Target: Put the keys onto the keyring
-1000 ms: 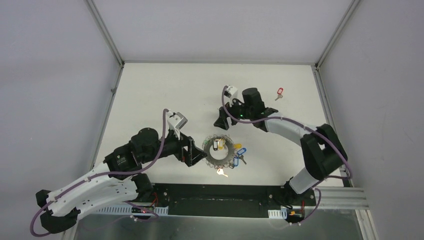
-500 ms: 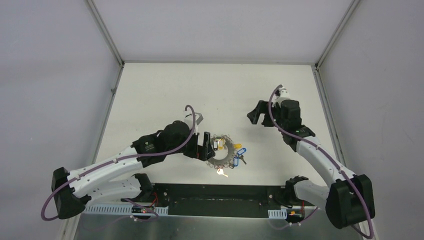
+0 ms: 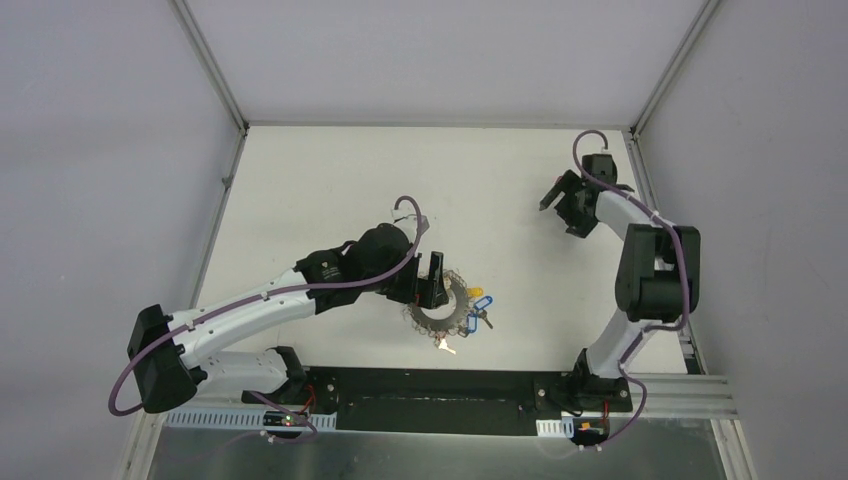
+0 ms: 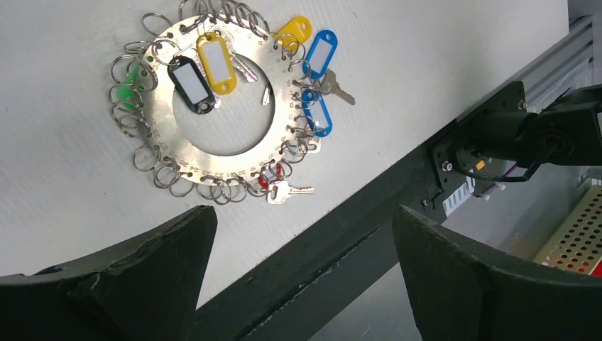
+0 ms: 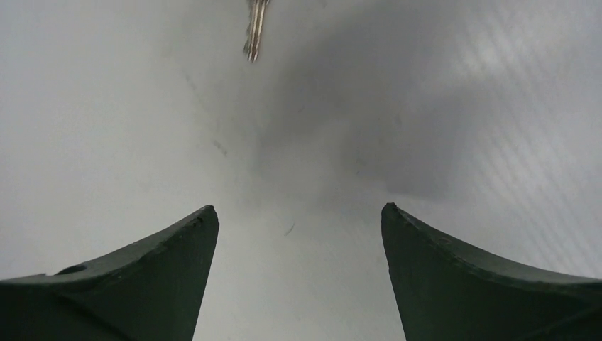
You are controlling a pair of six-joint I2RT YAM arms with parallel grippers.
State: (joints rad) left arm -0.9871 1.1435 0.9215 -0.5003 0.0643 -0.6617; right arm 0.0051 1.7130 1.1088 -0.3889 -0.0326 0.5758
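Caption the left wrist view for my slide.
Open left gripper facing the keyring, coloured-tag keys lying on and around its rim.

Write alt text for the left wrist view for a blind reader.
A large flat grey metal keyring, fringed with small silver split rings, lies on a white table, carrying silver keys and black, yellow, blue, green and red oval plastic tags. The left gripper stands wide open, its two dark fingers in the foreground.

Right pincer [image 3: 553, 205] from centre to the far right; left pincer [image 3: 432, 284] forward over the keyring [image 4: 227, 169].
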